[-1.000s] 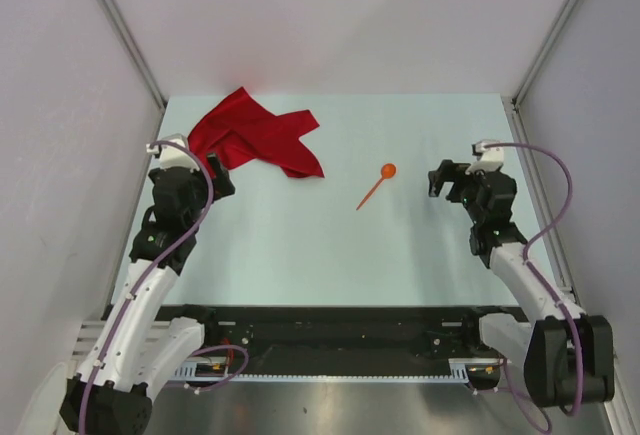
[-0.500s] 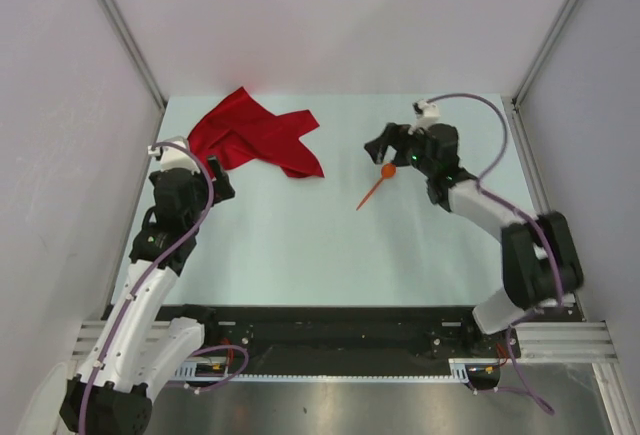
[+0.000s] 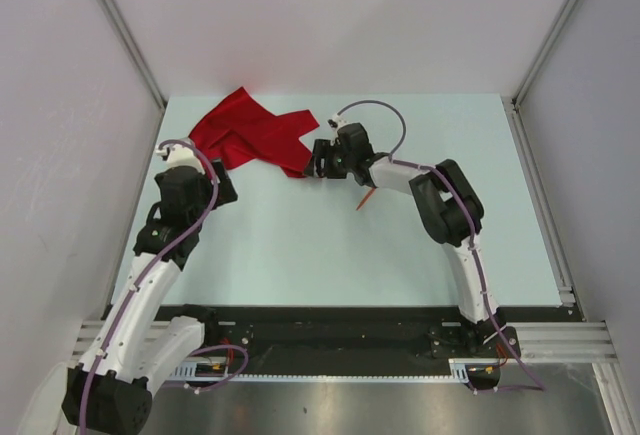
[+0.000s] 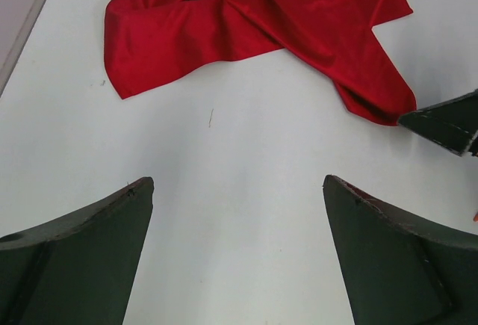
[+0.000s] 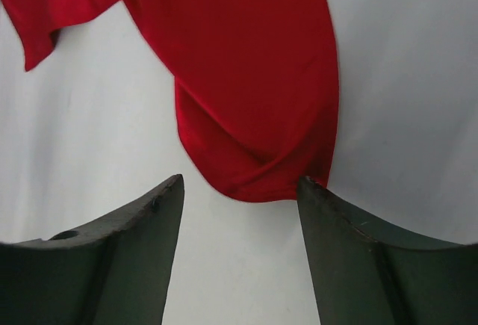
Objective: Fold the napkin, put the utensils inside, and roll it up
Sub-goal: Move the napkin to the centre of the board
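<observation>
The red napkin [image 3: 255, 135] lies crumpled at the table's far left. Its pointed right corner [image 5: 261, 116] reaches just between the fingertips of my right gripper [image 3: 314, 165], whose jaws are partly open and closing. The right fingertip [image 5: 317, 190] touches the cloth's edge. Of the orange spoon, only the thin handle [image 3: 366, 200] shows, the rest being hidden under my right arm. My left gripper [image 3: 224, 175] is open over bare table [image 4: 237, 187] on the near side of the napkin [image 4: 246, 19], holding nothing.
The pale table [image 3: 300, 245] is boxed in by white walls at the left, back and right. One finger of the right gripper [image 4: 448, 123] shows at the right edge of the left wrist view.
My right arm has swung from the table's right side leftward, over the spoon, to the napkin's right corner, and its jaws have narrowed a little. The left arm has barely moved.
</observation>
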Tool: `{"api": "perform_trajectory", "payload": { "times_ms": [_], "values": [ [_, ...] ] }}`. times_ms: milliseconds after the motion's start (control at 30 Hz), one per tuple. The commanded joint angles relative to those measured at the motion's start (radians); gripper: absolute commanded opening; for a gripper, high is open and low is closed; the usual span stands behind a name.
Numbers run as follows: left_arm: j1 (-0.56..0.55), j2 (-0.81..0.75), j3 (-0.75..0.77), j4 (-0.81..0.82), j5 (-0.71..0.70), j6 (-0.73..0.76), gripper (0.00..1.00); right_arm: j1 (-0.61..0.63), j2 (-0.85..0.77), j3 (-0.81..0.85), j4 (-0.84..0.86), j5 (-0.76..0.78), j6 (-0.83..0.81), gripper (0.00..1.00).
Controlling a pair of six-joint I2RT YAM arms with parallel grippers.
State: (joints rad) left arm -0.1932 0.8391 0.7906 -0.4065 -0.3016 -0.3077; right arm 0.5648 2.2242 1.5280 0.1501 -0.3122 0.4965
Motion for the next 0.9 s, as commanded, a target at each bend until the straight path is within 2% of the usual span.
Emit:
{"api": "perform_trajectory", "payload": {
  "times_ms": [0,133,167,233,267,433,533,567,733,867],
  "values": [
    [0.0,0.005,0.004,0.017,0.03,-0.016,1.0,0.012,0.064,0.141,-0.145,0.08,0.033,0.66],
    [0.0,0.011,0.006,0.015,0.041,-0.019,1.0,0.026,0.074,0.144,-0.213,0.177,0.037,0.61],
    [0.0,0.009,0.004,0.015,0.047,-0.022,1.0,0.027,0.074,0.149,-0.227,0.192,0.04,0.55],
    [0.0,0.012,0.001,0.017,0.059,-0.027,1.0,0.026,0.08,0.165,-0.259,0.217,0.05,0.5],
    [0.0,0.014,-0.001,0.017,0.061,-0.031,1.0,0.024,0.089,0.172,-0.268,0.22,0.048,0.45],
    [-0.002,0.034,-0.017,0.032,0.14,-0.062,1.0,0.017,0.123,0.228,-0.329,0.206,0.028,0.36],
    [-0.003,0.046,-0.045,0.046,0.177,-0.096,1.0,0.009,0.13,0.248,-0.343,0.187,0.017,0.19],
    [-0.003,0.051,-0.051,0.049,0.185,-0.106,1.0,0.004,0.13,0.25,-0.346,0.183,0.014,0.0],
    [-0.009,0.046,-0.112,0.061,0.2,-0.149,1.0,-0.04,0.055,0.195,-0.366,0.197,0.02,0.0],
    [-0.015,0.045,-0.146,0.049,0.164,-0.174,0.99,-0.13,-0.07,0.048,-0.365,0.197,0.01,0.0]
  ]
}}
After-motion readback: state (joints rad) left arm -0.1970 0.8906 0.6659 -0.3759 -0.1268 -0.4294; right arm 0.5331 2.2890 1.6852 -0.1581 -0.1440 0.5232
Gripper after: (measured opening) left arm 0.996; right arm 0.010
